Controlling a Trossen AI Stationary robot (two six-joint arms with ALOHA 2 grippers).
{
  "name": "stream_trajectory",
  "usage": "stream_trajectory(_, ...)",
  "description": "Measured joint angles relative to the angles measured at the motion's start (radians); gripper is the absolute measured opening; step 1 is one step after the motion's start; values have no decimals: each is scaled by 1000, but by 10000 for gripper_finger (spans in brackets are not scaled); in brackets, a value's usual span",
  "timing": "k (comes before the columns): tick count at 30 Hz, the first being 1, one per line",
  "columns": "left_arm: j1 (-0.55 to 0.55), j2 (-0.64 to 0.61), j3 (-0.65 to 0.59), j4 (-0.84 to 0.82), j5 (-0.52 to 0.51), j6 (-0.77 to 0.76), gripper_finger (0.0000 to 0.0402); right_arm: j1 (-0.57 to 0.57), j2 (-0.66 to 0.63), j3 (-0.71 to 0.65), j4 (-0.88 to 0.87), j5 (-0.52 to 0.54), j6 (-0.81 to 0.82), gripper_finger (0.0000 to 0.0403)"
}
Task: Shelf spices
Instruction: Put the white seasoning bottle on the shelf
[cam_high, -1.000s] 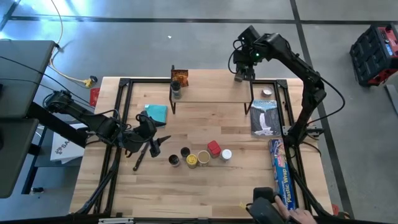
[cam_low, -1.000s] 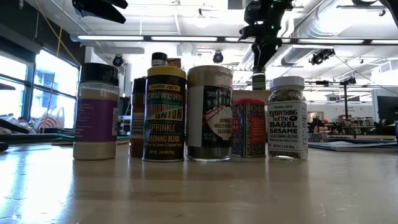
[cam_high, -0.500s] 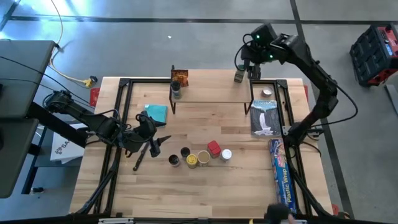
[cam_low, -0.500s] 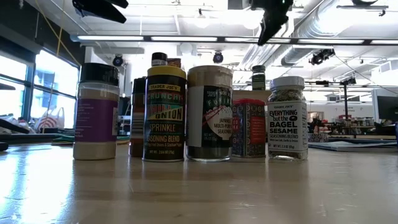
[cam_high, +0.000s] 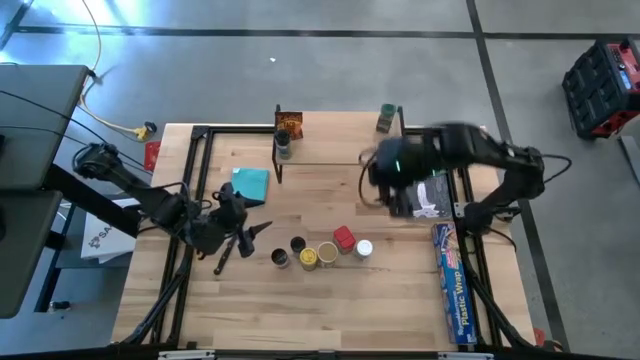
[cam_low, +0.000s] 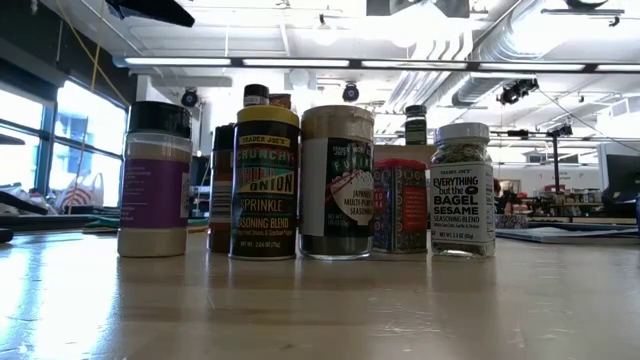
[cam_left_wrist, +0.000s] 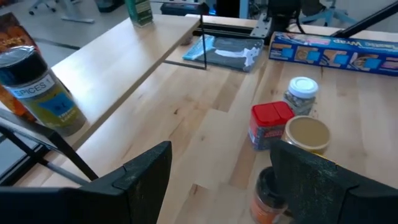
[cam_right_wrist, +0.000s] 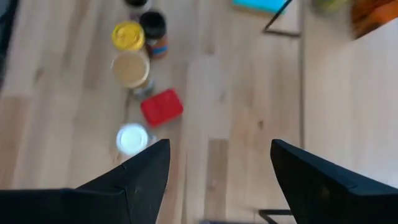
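Counted 3 spices on the shelf (cam_high: 335, 150): a dark-lidded jar (cam_high: 284, 147) and the orange-brown packet (cam_high: 289, 123) at its left end, a green-topped jar (cam_high: 386, 119) at its right end. Found 6 more bunched on the tabletop (cam_high: 330, 310) in front of the shelf, among them the red tin (cam_high: 344, 239) and the white-capped jar (cam_high: 364, 249). Saw the right gripper (cam_right_wrist: 217, 163) above the table between shelf and cluster, jaws apart and empty. Saw the left gripper (cam_left_wrist: 221, 165) raised on the cluster's left side, jaws likewise apart, nothing held. Judged about 3 of 9 shelved, 6 left to lift.
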Motion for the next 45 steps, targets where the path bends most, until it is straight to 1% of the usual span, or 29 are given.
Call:
stream_trajectory(2,-27,12,0,-2,-32,-4,266,117,-1,-18,26,150,104,272)
stream_trajectory(4,-52,27,0,-2,-62,-4,266,233,-15,-84,48,300,224,272)
stream_trajectory(6,-72,46,0,-3,-86,-4,266,336,-37,-198,81,427,376,272)
stream_trajectory(8,-88,63,0,-4,-112,-4,266,432,-70,-348,132,535,569,272)
stream_trajectory(10,-101,79,0,-3,-131,-4,266,511,-97,-504,215,607,762,272)
stream_trajectory(12,-106,91,0,-3,-133,-4,266,565,-108,-649,346,634,917,272)
stream_trajectory(15,-105,96,0,-1,-134,-4,266,607,-107,-837,620,653,1037,272)
stream_trajectory(16,-105,96,0,1,-134,-4,266,611,-103,-887,729,661,1045,272)
stream_trajectory(18,-104,96,0,4,-136,-4,266,606,-90,-971,919,659,995,272)
stream_trajectory(21,-103,92,0,5,-143,-3,266,598,-80,-1047,1095,647,934,272)
stream_trajectory(23,-103,93,0,4,-135,-3,266,592,-78,-1071,1132,671,927,272)
stream_trajectory(28,-97,93,0,4,-129,-13,266,591,-71,-1105,1141,829,925,272)
stream_trajectory(30,-97,93,0,4,-129,-14,266,591,-54,-1130,1158,859,932,272)
stream_trajectory(34,-97,93,0,3,-129,-38,266,579,3,-1178,1267,865,932,272)
stream_trajectory(38,-97,93,0,3,-127,-53,266,580,60,-1208,1399,916,926,272)
stream_trajectory(41,-97,92,0,3,-127,-56,266,580,109,-1215,1430,872,895,272)
stream_trajectory(45,-97,92,0,3,-128,-56,266,578,155,-1212,1512,869,874,272)
